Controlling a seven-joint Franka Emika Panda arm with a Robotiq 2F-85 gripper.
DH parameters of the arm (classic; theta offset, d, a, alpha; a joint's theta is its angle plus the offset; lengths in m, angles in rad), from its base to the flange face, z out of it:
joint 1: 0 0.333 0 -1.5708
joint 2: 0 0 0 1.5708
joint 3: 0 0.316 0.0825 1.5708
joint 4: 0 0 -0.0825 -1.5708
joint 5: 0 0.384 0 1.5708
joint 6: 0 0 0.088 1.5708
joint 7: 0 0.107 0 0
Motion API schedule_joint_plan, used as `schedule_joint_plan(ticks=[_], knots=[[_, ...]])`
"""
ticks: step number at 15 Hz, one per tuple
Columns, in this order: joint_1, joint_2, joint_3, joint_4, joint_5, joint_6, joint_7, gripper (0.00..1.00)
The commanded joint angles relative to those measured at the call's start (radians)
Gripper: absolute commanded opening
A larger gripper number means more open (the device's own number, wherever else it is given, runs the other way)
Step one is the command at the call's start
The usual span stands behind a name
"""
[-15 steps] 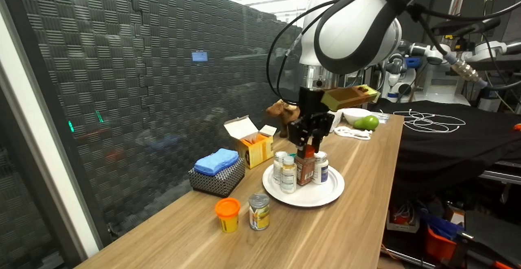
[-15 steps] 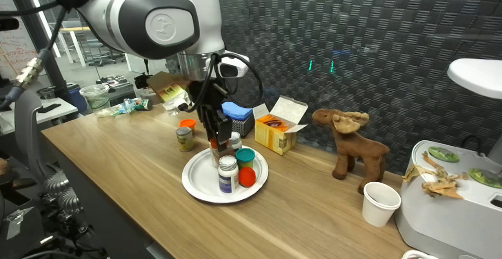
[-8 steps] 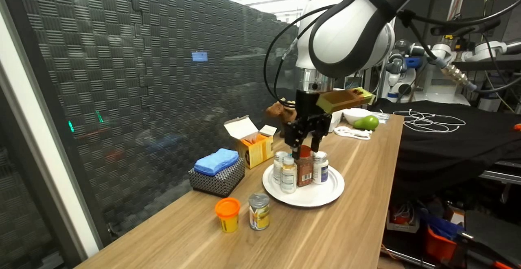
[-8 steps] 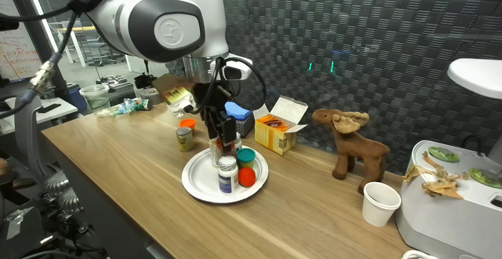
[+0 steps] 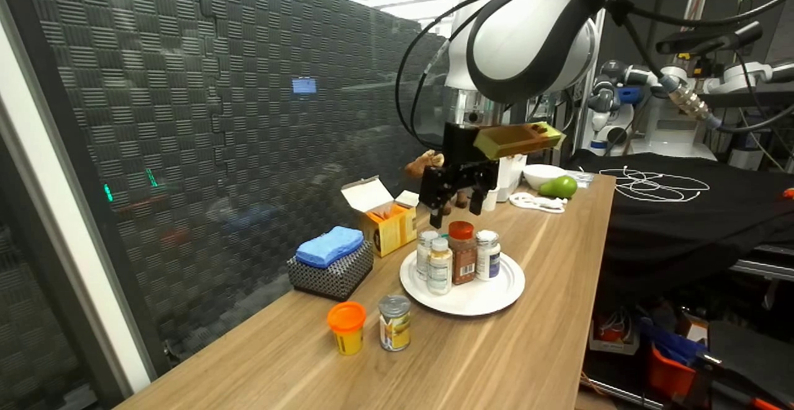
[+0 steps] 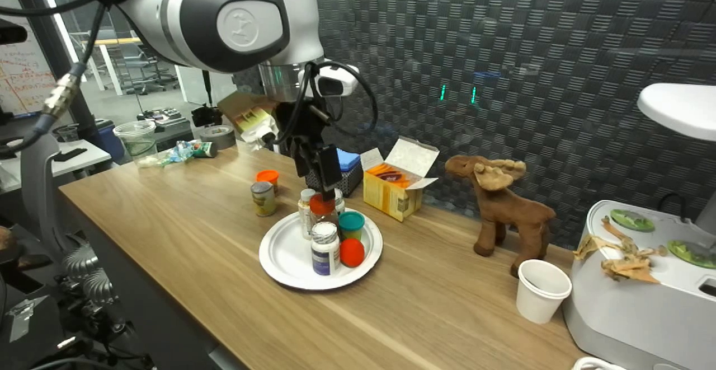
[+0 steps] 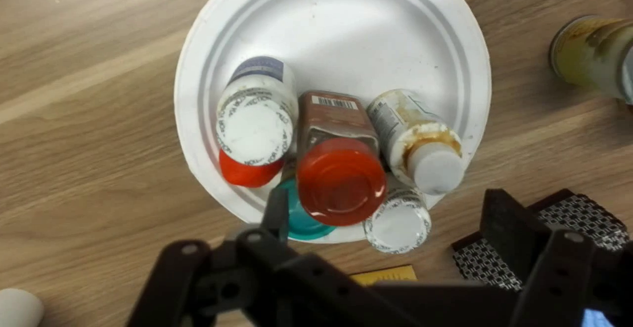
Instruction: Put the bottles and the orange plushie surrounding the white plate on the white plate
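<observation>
While gripper (image 5: 456,213) hangs above jar (image 7: 341,161), jaws stand wide. Jar square-sided, red-capped, upright on round, ridge-rimmed plate (image 7: 366,40). Beside it, same plate: 3 white bottles (image 7: 257,119), 1 teal-lidded pot (image 6: 351,223), 1 round orange plushie (image 6: 352,253). 1 side of plate bare. On wood-grain table (image 5: 496,366), off plate: 1 yellow tub (image 5: 348,326), 1 metal-topped can (image 5: 395,323). Table strip runs between plate and long edge.

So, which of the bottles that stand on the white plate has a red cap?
The reddish-brown spice jar, the only one of that body colour; the three other bottles are paler and have white tops.
</observation>
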Motion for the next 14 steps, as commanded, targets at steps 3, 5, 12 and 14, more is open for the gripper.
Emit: schedule_joint_plan(ticks=[3,5,12,14], knots=[[0.079,-0.075,0.053,0.007,-0.067,-0.04,0.031,1.0],[0.104,-0.076,0.09,0.023,-0.072,-0.079,-0.024,1.0],[0.189,0.032,0.173,0.119,-0.195,-0.136,-0.143,1.0],[0.197,0.075,0.173,0.146,-0.244,-0.106,-0.204,1.0]])
